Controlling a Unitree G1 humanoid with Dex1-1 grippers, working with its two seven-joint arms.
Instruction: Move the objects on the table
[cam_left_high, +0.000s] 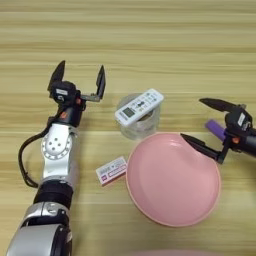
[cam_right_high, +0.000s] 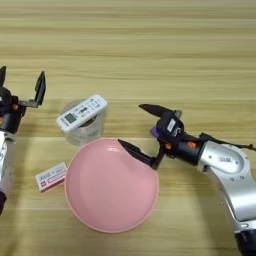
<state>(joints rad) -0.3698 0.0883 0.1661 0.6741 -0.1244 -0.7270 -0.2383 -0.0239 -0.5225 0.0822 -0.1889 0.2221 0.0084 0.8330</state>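
The left gripper (cam_left_high: 79, 80) is hovering wide open left of the white remote control (cam_left_high: 139, 106), which is lying on the clear tape roll (cam_left_high: 141, 125). The right gripper (cam_right_high: 136, 126) is gaping over the pink plate's (cam_right_high: 107, 200) rim; only the right eye view is showing its arm whole.

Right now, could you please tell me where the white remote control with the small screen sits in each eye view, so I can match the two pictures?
Left eye view: the white remote control lies just right of centre, resting across the clear tape roll.
Right eye view: the same remote sits in the left third.
Shared landmark: the large round pink plate, below and right of it in both.
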